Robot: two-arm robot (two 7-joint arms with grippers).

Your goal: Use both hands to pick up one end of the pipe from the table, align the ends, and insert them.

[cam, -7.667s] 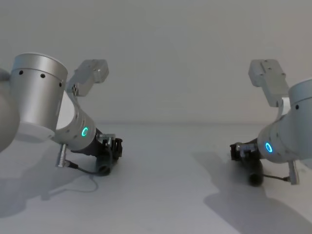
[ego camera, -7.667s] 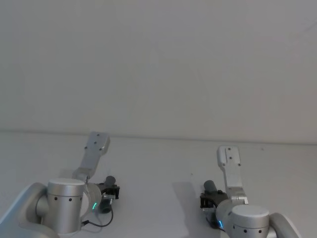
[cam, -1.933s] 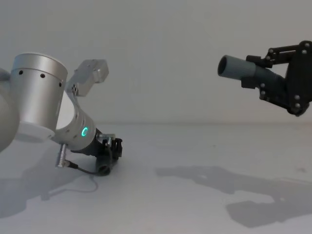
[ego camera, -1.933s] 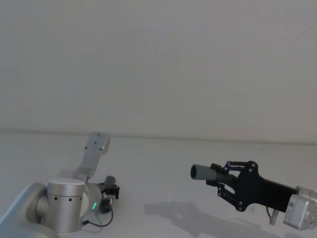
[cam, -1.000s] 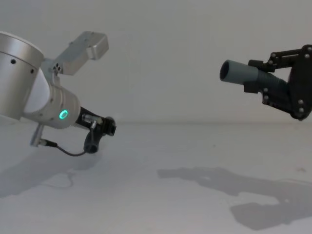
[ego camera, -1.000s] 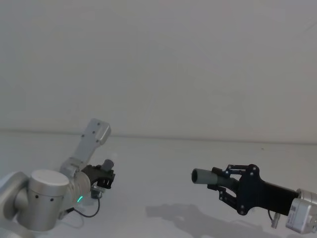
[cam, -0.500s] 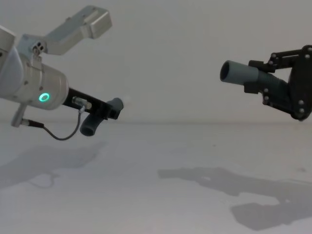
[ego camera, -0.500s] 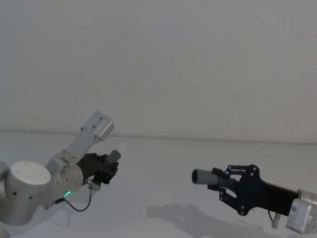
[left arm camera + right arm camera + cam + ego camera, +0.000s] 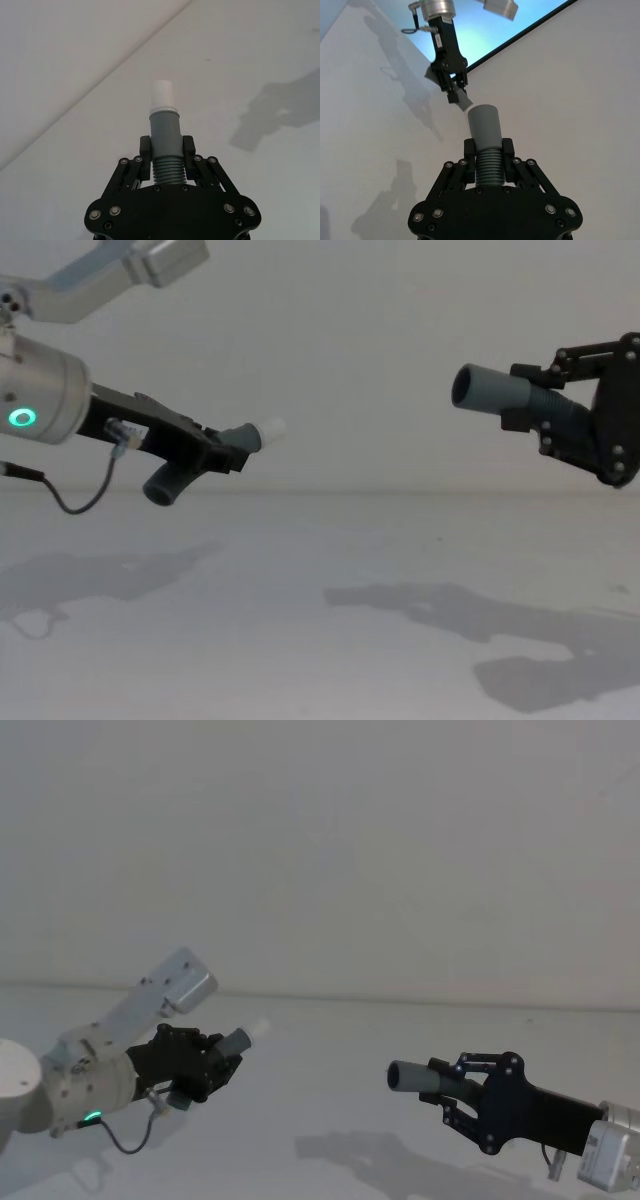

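Note:
My left gripper (image 9: 215,1058) is shut on the short pipe piece (image 9: 236,1042) and holds it in the air above the table (image 9: 330,1040). Its white tip (image 9: 270,428) points right and slightly upward. My right gripper (image 9: 530,398) is shut on the longer pipe piece (image 9: 492,389), also aloft, with its open mouth (image 9: 462,386) facing left. A wide gap separates the two ends, and the mouth sits higher than the tip. The left wrist view looks along the white tip (image 9: 163,94). The right wrist view looks along the longer piece (image 9: 485,125) toward the left gripper (image 9: 451,82) beyond it.
A plain wall rises behind the table's far edge (image 9: 400,492). A thin black cable (image 9: 70,502) loops under my left arm. Arm shadows lie on the table surface (image 9: 450,605).
My left gripper has lifted the short piece off the table and swung it up and toward the middle, tip now pointing at the right arm. The right gripper has also risen.

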